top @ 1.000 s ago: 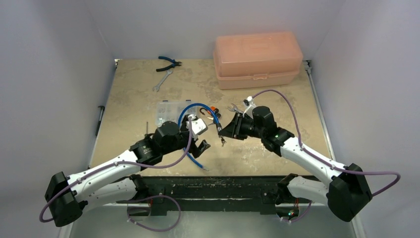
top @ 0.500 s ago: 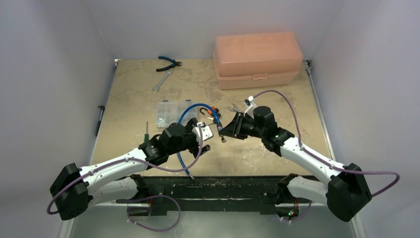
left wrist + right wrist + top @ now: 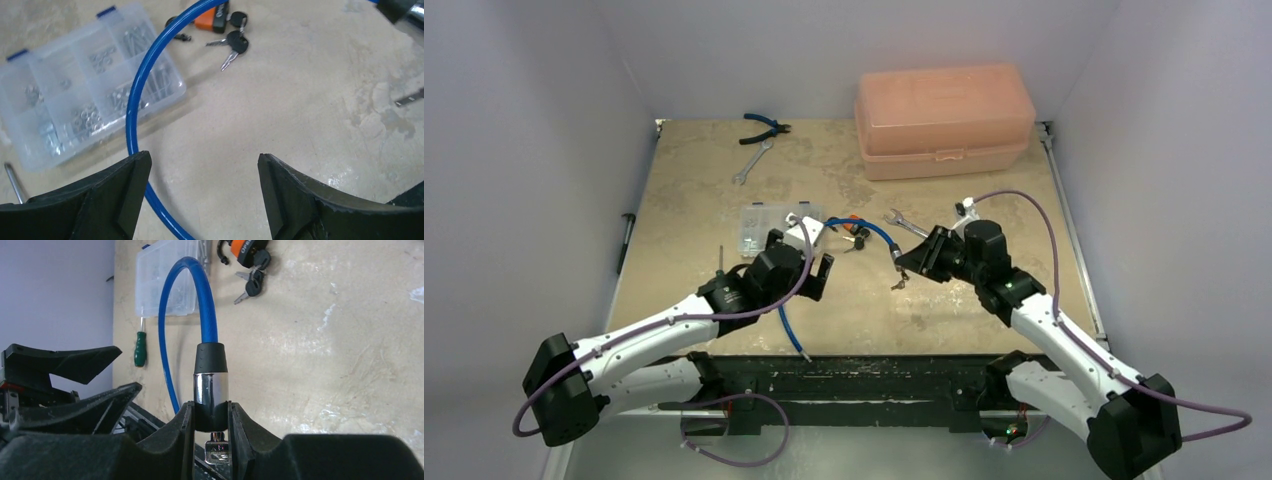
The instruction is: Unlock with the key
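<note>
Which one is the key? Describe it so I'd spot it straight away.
Find the clear parts box mid-table; just right of it lies the orange padlock. The key lies right beside that padlock. Its black plastic head sets it apart from the bare silver key hanging at the blue cable end.

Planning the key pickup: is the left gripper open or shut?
Open. The left gripper has its fingers wide apart in the wrist view, with nothing gripped between them.

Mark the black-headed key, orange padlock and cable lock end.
black-headed key (image 3: pixel 237 44), left wrist view, its black head.
orange padlock (image 3: pixel 206 22), left wrist view, its orange body.
cable lock end (image 3: pixel 211 388), right wrist view, its metal collar.
</note>
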Robot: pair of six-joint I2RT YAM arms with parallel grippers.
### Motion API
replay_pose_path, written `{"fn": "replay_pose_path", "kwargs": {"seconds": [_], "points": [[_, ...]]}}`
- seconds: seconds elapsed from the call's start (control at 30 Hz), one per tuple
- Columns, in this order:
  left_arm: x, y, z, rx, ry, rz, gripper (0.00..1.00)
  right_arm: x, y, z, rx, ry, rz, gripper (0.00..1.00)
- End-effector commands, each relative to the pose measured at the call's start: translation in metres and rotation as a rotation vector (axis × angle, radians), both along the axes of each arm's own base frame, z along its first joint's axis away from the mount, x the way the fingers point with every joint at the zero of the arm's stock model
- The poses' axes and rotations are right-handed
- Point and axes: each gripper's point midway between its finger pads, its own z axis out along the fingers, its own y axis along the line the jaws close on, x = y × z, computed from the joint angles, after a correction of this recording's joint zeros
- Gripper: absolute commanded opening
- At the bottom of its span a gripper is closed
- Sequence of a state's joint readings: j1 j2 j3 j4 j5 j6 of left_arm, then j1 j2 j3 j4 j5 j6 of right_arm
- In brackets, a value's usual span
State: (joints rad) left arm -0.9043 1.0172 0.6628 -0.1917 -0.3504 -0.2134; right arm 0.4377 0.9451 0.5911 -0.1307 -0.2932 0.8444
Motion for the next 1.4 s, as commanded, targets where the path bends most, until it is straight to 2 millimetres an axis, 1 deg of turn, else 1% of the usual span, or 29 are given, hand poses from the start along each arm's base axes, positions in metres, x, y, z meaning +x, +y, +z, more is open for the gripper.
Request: {"fn": "replay_pose_path", "kwargs": {"seconds": [0.0, 0.17, 0.23, 0.3, 0.33, 0.4, 0.43, 0.47, 0.53, 0.67, 0.73, 0.77, 0.87, 0.9, 0.97, 1.03, 1.07, 1.13, 1.17, 1.27, 1.37], "points": [[-0.001, 0.032, -0.002, -0.079, 0.079, 0.287, 0.83, 0.003, -0.015, 0.001, -0.029, -0.028, -0.073, 0.0], [-0.008, 0.057, -0.03, -0.07, 0.137, 0.467, 0.82, 0.001, -0.019, 0.001, -0.033, -0.025, -0.083, 0.0], [-0.011, 0.062, -0.043, -0.076, 0.166, 0.506, 0.81, 0.0, -0.019, 0.001, -0.033, -0.026, -0.082, 0.0], [-0.015, 0.061, -0.057, -0.08, 0.193, 0.513, 0.79, -0.001, -0.02, 0.002, -0.031, -0.028, -0.083, 0.0], [-0.017, 0.063, -0.066, -0.071, 0.203, 0.523, 0.77, -0.001, -0.02, 0.001, -0.029, -0.028, -0.081, 0.0], [-0.02, 0.069, -0.082, -0.047, 0.231, 0.549, 0.65, -0.002, -0.019, 0.001, -0.027, -0.027, -0.076, 0.0], [-0.022, 0.075, -0.091, -0.026, 0.252, 0.57, 0.61, -0.003, -0.019, 0.0, -0.029, -0.023, -0.074, 0.0], [-0.022, 0.08, -0.099, -0.008, 0.271, 0.594, 0.59, -0.003, -0.019, -0.001, -0.031, -0.022, -0.073, 0.0], [-0.023, 0.088, -0.113, 0.022, 0.311, 0.634, 0.58, -0.003, -0.019, -0.001, -0.032, -0.024, -0.071, 0.0], [-0.021, 0.093, -0.13, 0.043, 0.354, 0.671, 0.57, -0.002, -0.018, 0.0, -0.029, -0.024, -0.068, 0.0], [-0.019, 0.09, -0.135, 0.04, 0.357, 0.655, 0.49, -0.002, -0.018, 0.0, -0.032, -0.026, -0.066, 0.0], [-0.018, 0.086, -0.136, 0.035, 0.359, 0.631, 0.41, -0.002, -0.018, 0.0, -0.033, -0.025, -0.065, 0.0], [-0.015, 0.072, -0.134, 0.01, 0.364, 0.545, 0.03, -0.001, -0.018, 0.001, -0.034, -0.028, -0.066, 0.0], [-0.014, 0.067, -0.129, -0.011, 0.361, 0.528, 0.0, -0.001, -0.018, 0.001, -0.035, -0.031, -0.064, 0.0], [-0.011, 0.061, -0.115, -0.055, 0.347, 0.511, 0.0, 0.001, -0.019, 0.007, -0.042, -0.051, -0.059, 0.0], [-0.009, 0.059, -0.099, -0.06, 0.331, 0.492, 0.0, 0.005, -0.021, 0.017, -0.057, -0.074, -0.066, 0.0], [-0.006, 0.055, -0.086, -0.068, 0.322, 0.474, 0.0, 0.007, -0.023, 0.021, -0.068, -0.083, -0.072, 0.0], [-0.005, 0.05, -0.069, -0.054, 0.323, 0.434, 0.0, 0.012, -0.031, 0.028, -0.107, -0.086, -0.105, 0.0], [-0.005, 0.047, -0.063, -0.043, 0.329, 0.413, 0.0, 0.014, -0.036, 0.028, -0.134, -0.076, -0.131, 0.0], [-0.008, 0.038, -0.053, -0.013, 0.354, 0.342, 0.0, 0.016, -0.052, 0.025, -0.189, -0.051, -0.206, 0.0], [-0.012, 0.031, -0.053, 0.023, 0.38, 0.287, 0.0, 0.01, -0.064, 0.01, -0.212, 0.007, -0.263, 0.0]]}}
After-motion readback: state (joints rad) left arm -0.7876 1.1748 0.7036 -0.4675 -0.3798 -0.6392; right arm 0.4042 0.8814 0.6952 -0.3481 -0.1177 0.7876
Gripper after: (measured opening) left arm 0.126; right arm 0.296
